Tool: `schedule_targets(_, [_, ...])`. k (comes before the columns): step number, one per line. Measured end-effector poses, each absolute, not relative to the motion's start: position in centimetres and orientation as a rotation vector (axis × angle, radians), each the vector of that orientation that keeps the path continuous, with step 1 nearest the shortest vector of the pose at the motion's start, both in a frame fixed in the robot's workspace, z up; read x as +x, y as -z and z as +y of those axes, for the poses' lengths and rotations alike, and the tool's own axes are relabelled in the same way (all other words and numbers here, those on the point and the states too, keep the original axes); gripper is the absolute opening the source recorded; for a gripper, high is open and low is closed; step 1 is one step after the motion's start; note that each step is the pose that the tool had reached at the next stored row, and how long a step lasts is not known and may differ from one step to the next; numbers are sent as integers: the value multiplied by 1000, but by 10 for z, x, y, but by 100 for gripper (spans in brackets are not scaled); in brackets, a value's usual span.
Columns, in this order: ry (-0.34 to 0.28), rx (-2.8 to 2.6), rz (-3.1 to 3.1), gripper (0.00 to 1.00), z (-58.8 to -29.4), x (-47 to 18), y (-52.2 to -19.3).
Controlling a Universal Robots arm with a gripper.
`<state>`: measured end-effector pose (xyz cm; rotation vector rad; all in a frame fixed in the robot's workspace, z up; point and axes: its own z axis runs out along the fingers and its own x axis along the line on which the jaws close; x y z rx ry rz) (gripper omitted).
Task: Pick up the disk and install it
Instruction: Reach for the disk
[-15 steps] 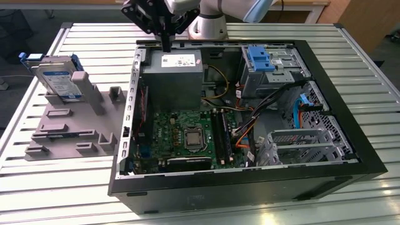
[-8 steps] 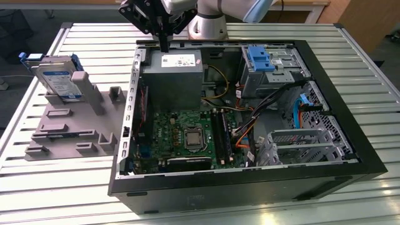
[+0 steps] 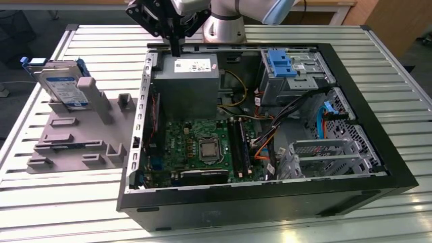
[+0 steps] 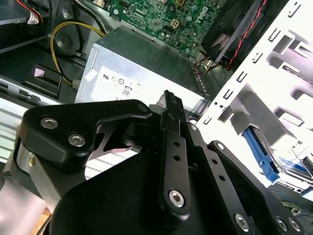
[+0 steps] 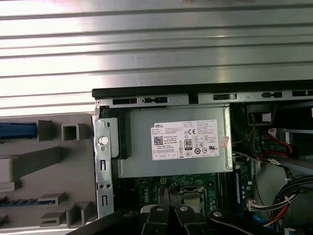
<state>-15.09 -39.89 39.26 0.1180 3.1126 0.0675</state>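
Exterior view says this job has barely started: the disk [image 3: 62, 85] isn't picked up yet. It sits propped in the grey stand [image 3: 74, 144] on the table, outside the open computer case [image 3: 378, 169], on the exterior view's left. So both the grab and the install look left to do. The gripper [image 3: 176, 49] hangs over the case's back edge by the grey metal box [image 3: 189, 88], well apart from the disk, fingers pressed together with nothing between them. The disk leans back on its edge, label side up and out, long axis running up the stand's slope.
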Motion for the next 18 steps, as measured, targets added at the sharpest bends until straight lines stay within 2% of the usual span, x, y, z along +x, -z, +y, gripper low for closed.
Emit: schedule_targets(18, [-68,118,3113,11,-399,-155,-393])
